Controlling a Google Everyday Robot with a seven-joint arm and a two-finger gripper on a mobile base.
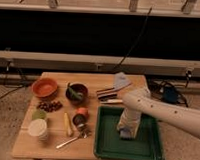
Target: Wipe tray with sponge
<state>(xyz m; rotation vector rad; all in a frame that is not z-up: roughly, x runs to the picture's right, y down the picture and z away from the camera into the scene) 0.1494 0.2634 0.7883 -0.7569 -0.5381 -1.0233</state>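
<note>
Tray (pixel 106 145) floor lies open left of the tool (pixel 126 131), grip unreadable, pressing down mid-tray

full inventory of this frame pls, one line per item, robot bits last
tray: 1, dark green, front right of the table
sponge: 1, blue-grey, in the tray under the gripper
table: 1, light wood, centre
orange bowl: 1, orange, back left
dark bowl: 1, dark with something green inside, back centre
pale blue piece: 1, pale blue, back right of the table
white cup: 1, white, front left
spoon: 1, metallic, front, left of the tray
dark small bits: a cluster, dark red, left
arm: 1, white, reaching in from the right
gripper: 1, white, down inside the tray at the sponge
</note>
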